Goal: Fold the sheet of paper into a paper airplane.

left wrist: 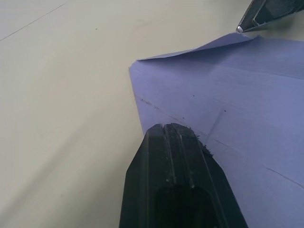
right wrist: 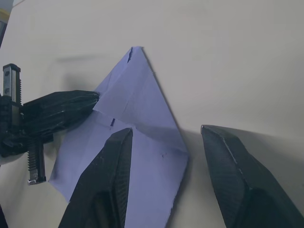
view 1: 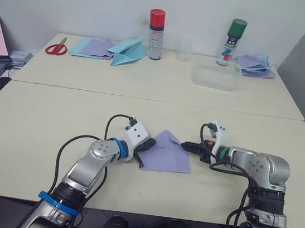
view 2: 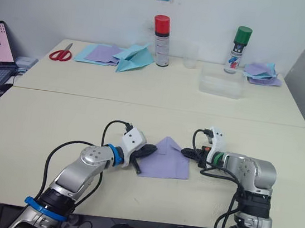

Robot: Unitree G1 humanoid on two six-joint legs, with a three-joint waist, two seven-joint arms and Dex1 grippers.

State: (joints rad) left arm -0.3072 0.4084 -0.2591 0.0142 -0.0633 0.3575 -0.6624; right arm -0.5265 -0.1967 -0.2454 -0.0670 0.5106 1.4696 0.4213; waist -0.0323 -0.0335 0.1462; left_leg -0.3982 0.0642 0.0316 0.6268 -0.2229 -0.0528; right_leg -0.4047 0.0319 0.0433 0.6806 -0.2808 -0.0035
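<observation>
- Left eye view: the creased lavender sheet of paper (view 1: 165, 152) lies on the near cream table (view 1: 37, 132), between both grippers.
- Left gripper (view 1: 143, 149), fingers pressed together, touches the sheet's left edge.
- Right gripper (right wrist: 166, 178), fingers spread, straddles the sheet's right edge.
- Farther back stand a red-capped spray can (view 1: 155, 34) and a light-blue paper airplane (view 1: 128, 52).

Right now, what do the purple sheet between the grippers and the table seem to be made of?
The sheet looks like thin matte paper: sharp crease lines cross it and one corner lifts off the table. The table seems a smooth cream laminate or painted board with a faint sheen; which one, I cannot tell. The left gripper, shut, presses the sheet's edge; the right gripper is open over it.
</observation>
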